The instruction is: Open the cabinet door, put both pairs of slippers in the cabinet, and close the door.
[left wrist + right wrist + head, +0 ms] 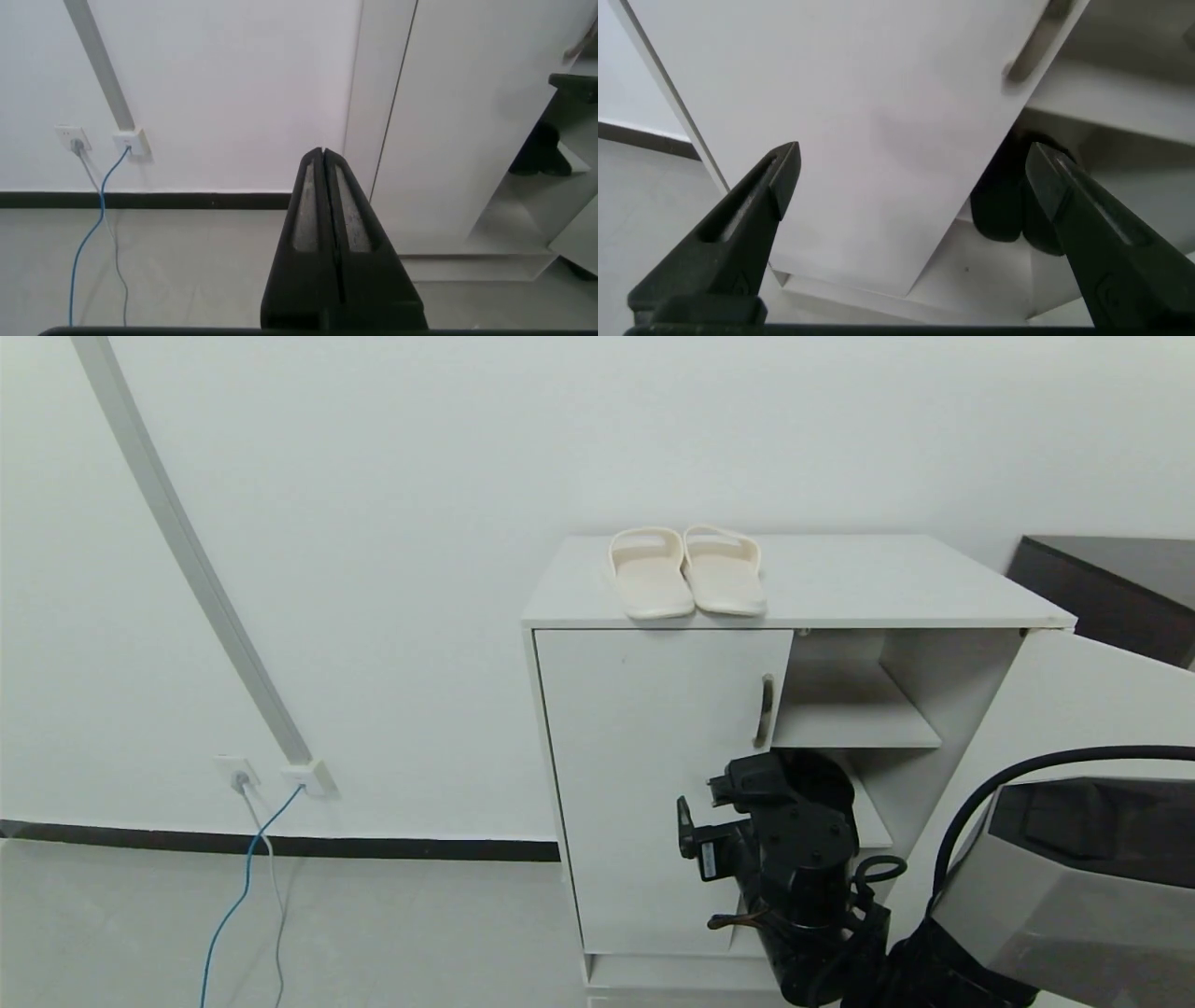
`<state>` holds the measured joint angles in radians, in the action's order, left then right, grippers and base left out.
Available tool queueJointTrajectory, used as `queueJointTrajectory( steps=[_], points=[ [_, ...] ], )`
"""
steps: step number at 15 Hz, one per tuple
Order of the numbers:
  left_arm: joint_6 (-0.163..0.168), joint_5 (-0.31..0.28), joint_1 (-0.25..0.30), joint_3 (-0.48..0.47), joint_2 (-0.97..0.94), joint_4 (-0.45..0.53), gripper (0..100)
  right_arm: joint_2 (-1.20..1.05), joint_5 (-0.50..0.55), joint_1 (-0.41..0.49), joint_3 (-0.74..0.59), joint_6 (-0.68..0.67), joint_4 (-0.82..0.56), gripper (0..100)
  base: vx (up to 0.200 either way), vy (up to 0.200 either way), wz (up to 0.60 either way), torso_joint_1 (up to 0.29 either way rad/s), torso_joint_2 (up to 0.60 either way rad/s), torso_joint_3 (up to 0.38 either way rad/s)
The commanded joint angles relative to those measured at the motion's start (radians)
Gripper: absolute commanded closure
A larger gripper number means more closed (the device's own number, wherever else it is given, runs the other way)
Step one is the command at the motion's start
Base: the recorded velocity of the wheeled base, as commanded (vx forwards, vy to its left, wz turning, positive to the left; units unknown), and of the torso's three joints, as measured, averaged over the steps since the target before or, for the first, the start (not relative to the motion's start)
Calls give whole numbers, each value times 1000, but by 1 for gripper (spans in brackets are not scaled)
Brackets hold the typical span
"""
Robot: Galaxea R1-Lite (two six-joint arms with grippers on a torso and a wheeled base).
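Right door (1074,700) found open, left door (653,784) shut. Beige slippers (686,571) placed on cabinet (887,579) top. Dark slippers (1013,201) noted inside. Right gripper (913,154) spread wide, left gripper (322,159) closed, empty

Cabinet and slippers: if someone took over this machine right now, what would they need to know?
Left gripper: shut, holding nothing, low down beside the cabinet.
Right gripper: open, holding nothing, in front of the cabinet's closed left door, next to the opening.
Things: the right door stands open. The dark slippers lie on a lower shelf inside. The cream slippers sit side by side on the cabinet top.
Done: door opened, dark pair in.
Left: put the cream pair inside, then close the right door.
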<state>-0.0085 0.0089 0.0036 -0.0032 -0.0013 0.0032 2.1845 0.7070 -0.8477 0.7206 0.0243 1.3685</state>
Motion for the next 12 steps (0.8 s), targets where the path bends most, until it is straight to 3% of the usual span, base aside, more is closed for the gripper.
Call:
queueJointTrajectory(
  steps=[1, 12],
  points=[
    [-1, 0, -1, 0, 1, 0, 100, 1, 0, -1, -1, 0, 0, 0, 0, 0, 0, 163, -481, -315],
    [-1, 0, -1, 0, 1, 0, 100, 3, 0, -1, -6, 0, 1, 0, 0, 0, 0, 207, -526, -320]
  ],
)
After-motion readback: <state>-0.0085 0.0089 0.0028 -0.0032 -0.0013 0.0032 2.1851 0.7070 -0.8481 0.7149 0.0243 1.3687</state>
